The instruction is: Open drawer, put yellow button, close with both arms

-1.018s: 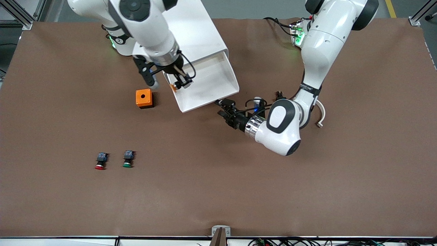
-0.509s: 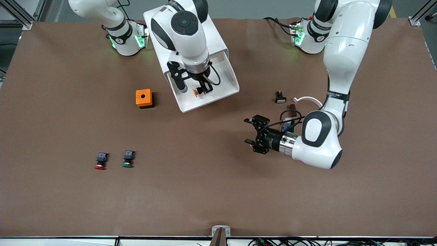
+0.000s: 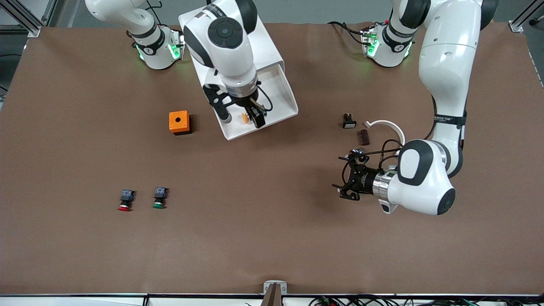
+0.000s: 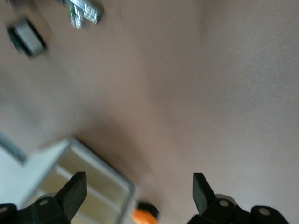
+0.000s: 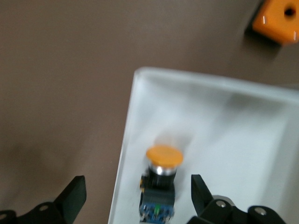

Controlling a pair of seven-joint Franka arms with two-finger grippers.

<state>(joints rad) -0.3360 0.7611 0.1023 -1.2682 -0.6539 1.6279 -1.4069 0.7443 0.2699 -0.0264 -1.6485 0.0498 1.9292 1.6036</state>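
Observation:
The top drawer (image 3: 285, 98) of the white cabinet (image 3: 263, 46) is pulled out toward the front camera. The yellow button (image 3: 245, 117) lies on its side in the drawer near its front rim. My right gripper (image 3: 242, 118) hangs over it, open, with a finger on each side and not gripping. In the right wrist view the button (image 5: 161, 179) lies in the drawer (image 5: 224, 116) between the spread fingers of the right gripper (image 5: 138, 196). My left gripper (image 3: 345, 185) is open and empty over bare table, nearer the front camera than the cabinet. The left wrist view shows the left gripper (image 4: 140, 196) open, with the cabinet's drawers (image 4: 79, 186) farther off.
An orange box (image 3: 179, 122) stands beside the drawer toward the right arm's end. A red-capped button (image 3: 125, 200) and a green-capped button (image 3: 159, 198) lie nearer the front camera. A small black part (image 3: 348, 121), a brown piece (image 3: 364, 137) and a white curved piece (image 3: 384, 124) lie by the left arm.
My right gripper carried the yellow button over the drawer and opened, so the button now lies in it. My left gripper moved away from the drawer's front corner toward the front camera.

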